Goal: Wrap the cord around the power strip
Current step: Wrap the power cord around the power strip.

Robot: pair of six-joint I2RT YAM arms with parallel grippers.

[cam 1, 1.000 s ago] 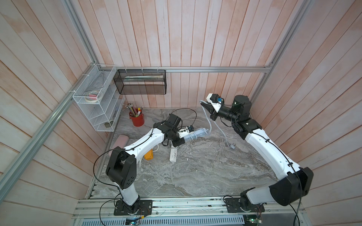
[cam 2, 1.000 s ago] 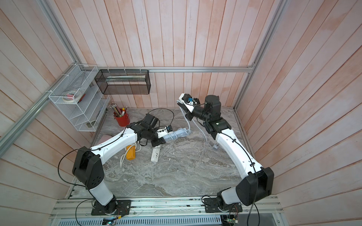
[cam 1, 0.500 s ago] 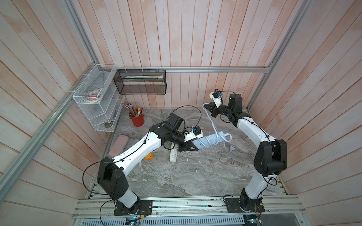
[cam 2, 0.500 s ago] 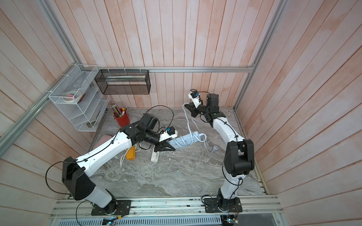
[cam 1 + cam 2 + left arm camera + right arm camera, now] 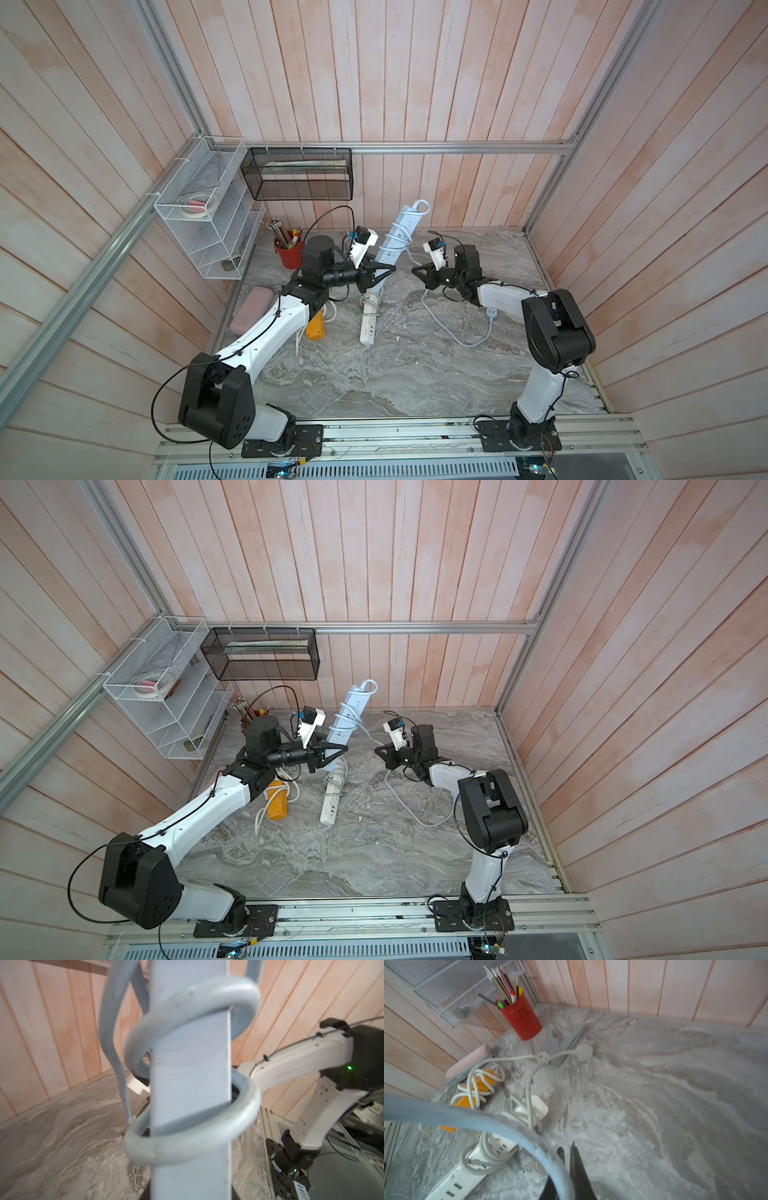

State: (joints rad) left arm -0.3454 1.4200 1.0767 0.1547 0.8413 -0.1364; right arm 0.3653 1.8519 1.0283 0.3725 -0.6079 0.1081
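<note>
From here I see a red pencil cup (image 5: pixel 289 257) in the worktop's (image 5: pixel 415 374) back corner, a pink case (image 5: pixel 251 309) by the wall, an orange strip (image 5: pixel 315 328) nearby, a white wire shelf (image 5: pixel 203 232) and a black mesh basket (image 5: pixel 299 189) hung above.

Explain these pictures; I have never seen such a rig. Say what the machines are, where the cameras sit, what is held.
Two white-and-black robot arms stand at the front of a grey marbled table, each ending in jaws. The top views look down from overhead; the other two come from wrist cameras. The left arm has its jaws shut on a tilted pale blue power strip with its blue-grey cord looped around it. The right arm pinches that cord's loose part in its jaws. On the table lie a white power strip, an orange power strip, a pink case and a red pencil cup.
</note>
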